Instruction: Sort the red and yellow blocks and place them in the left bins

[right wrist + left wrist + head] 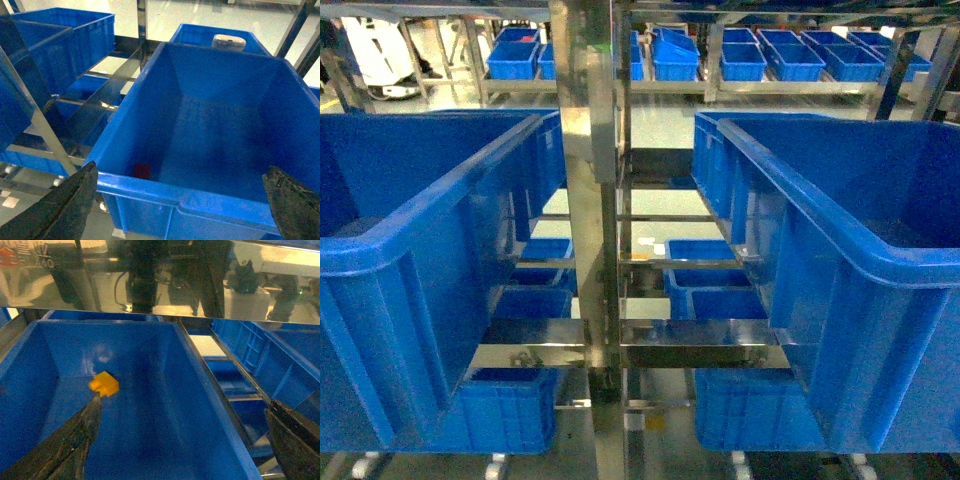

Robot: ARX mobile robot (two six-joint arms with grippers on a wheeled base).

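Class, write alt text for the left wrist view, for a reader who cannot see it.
A yellow block lies on the floor of a deep blue bin, seen from above. The open left claw frames the view, one finger at lower left and the other at lower right. A shiny metal beam crosses the top.

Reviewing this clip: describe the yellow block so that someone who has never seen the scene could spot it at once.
Start in the left wrist view with the big blue bin under the shiny metal shelf rail. On its floor, against the far wall, lies the yellow block, just beyond the tip of the left claw's dark finger. It is the only orange-yellow thing against all the blue plastic.
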